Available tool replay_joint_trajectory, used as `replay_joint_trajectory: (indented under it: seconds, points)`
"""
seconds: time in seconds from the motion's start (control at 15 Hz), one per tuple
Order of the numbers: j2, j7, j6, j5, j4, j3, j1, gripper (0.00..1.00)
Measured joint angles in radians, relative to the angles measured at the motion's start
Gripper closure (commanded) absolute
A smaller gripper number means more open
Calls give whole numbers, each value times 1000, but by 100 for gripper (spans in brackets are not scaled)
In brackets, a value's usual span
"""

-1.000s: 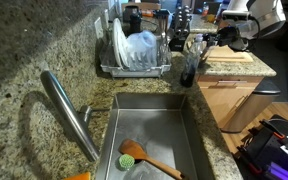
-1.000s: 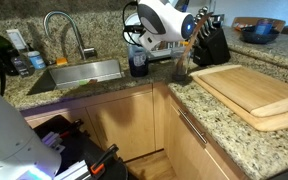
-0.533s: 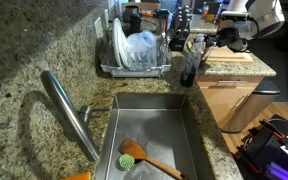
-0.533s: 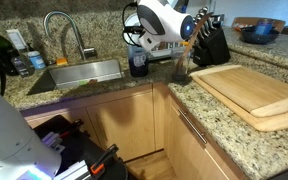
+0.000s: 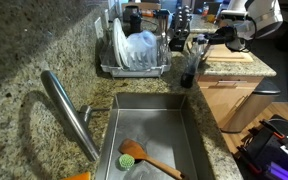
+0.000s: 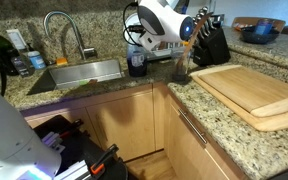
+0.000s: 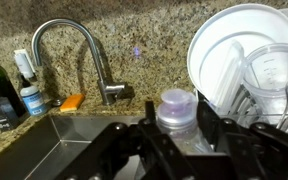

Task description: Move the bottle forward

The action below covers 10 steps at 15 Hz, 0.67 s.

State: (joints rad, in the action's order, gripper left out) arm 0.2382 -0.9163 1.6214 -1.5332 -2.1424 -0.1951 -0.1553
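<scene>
Gripper [image 7: 178,130] closing on the bottle [image 7: 176,108], one finger on each side of its body. Bottle upright, just beside the dish rack [image 5: 134,70], near the sink [image 5: 154,112] corner. Contact with the granite counter [image 6: 224,125] cannot be told.

We look at the scene from three places. In an exterior view we sit high behind the faucet [image 5: 69,112], looking down the length of the sink [image 5: 154,120] toward the dish rack [image 5: 134,52] and the arm [image 5: 246,22] beyond. In an exterior view we stand off the front of the table [image 6: 199,118], near the cutting board [image 6: 249,95], facing back toward the sink. Both share sink, faucet and arm. The wrist view sits low and close, facing the faucet across the sink, with the bottle [image 7: 177,112] in its foreground.
</scene>
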Motion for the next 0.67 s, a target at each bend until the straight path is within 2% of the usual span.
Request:
replay_joint_trajectory:
  seconds: [0.2,0.67]
  points:
    - [-1,3,2,-19,13,-2,-1,89]
    - [0,6,1,-18,13,1,1,89]
